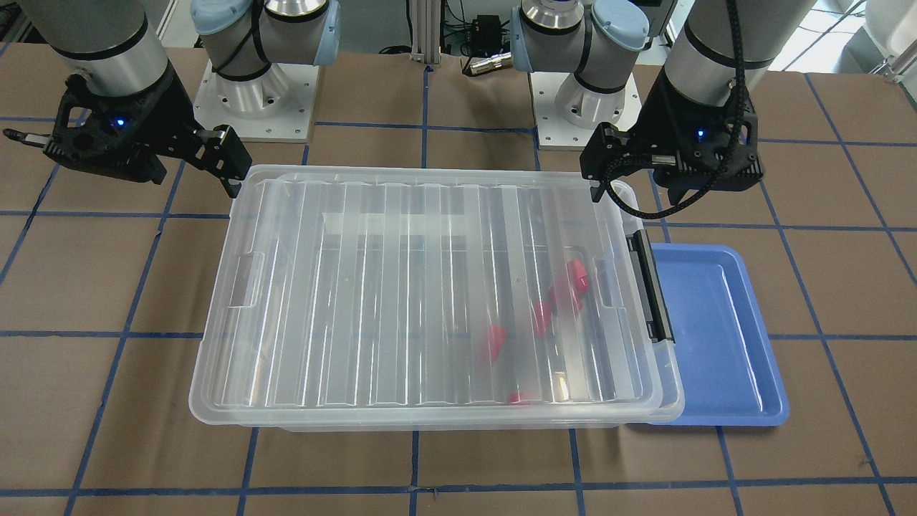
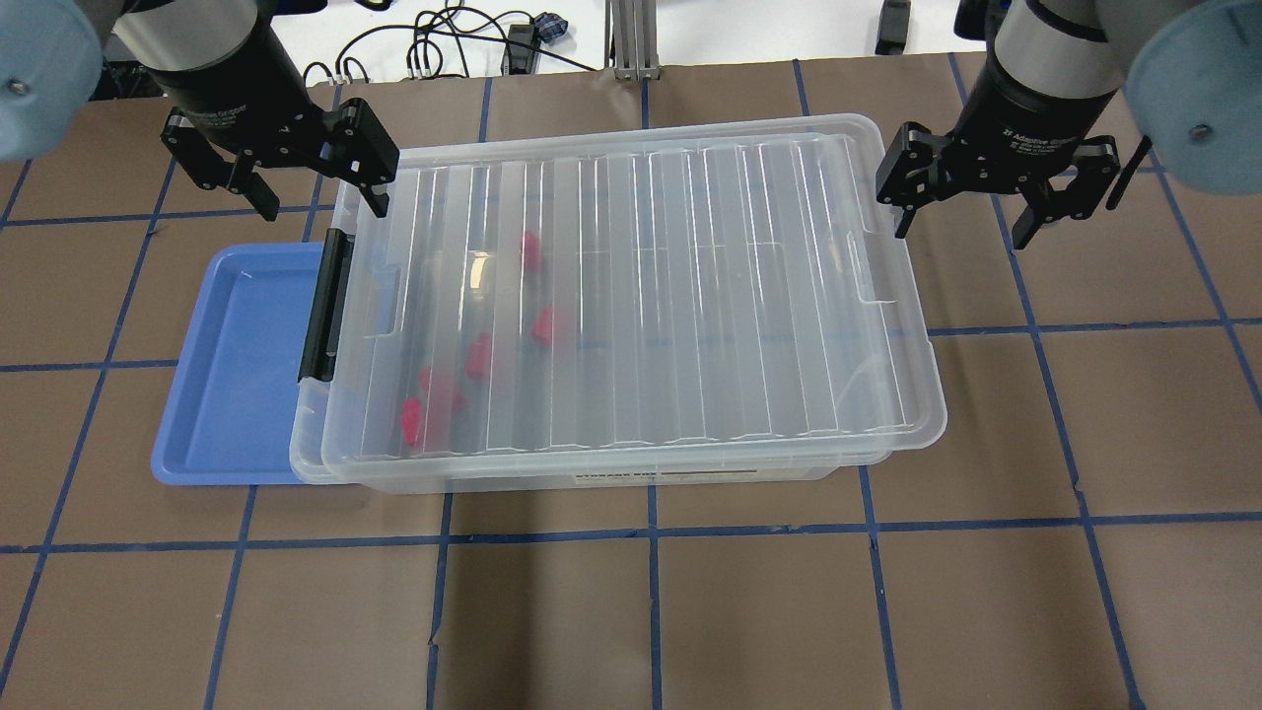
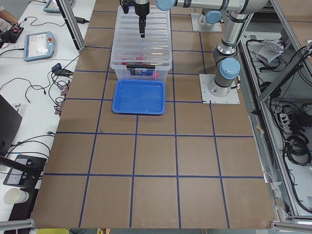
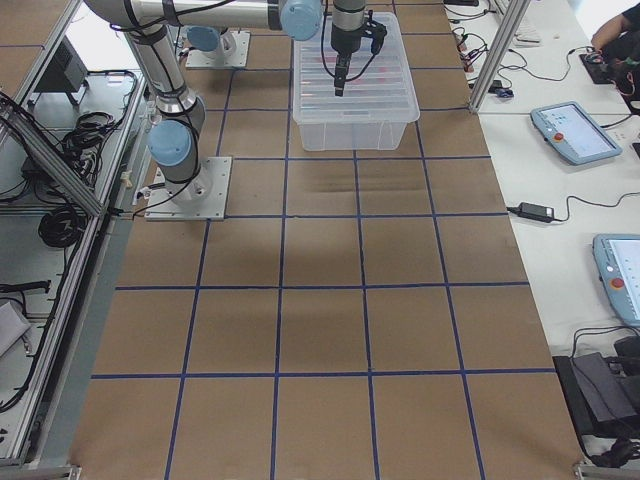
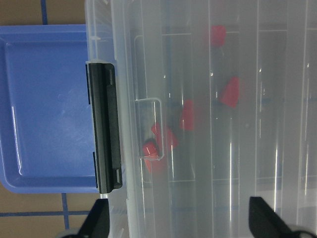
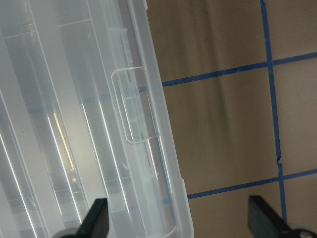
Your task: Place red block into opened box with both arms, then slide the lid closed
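The clear box [image 2: 611, 475] stands mid-table with its black latch bar [image 2: 320, 306] at my left end. The ribbed lid [image 2: 690, 296] lies flat over it, shifted slightly away from the latch end. Several red blocks [image 2: 545, 325] lie inside near the latch end, seen through the lid [image 5: 230, 91] and in the front view [image 1: 577, 276]. My left gripper [image 2: 323, 200] hovers open above the middle of the latch end, holding nothing [image 5: 181, 223]. Over the middle of the opposite end my right gripper [image 2: 961, 225] is open and empty too [image 6: 181, 223].
A blue tray [image 2: 237, 375] lies flat against the box's latch end, partly under its rim. Brown table surface with blue tape lines surrounds the box. Both arm bases [image 1: 258, 86] stand behind it, and cables run along the table's far edge.
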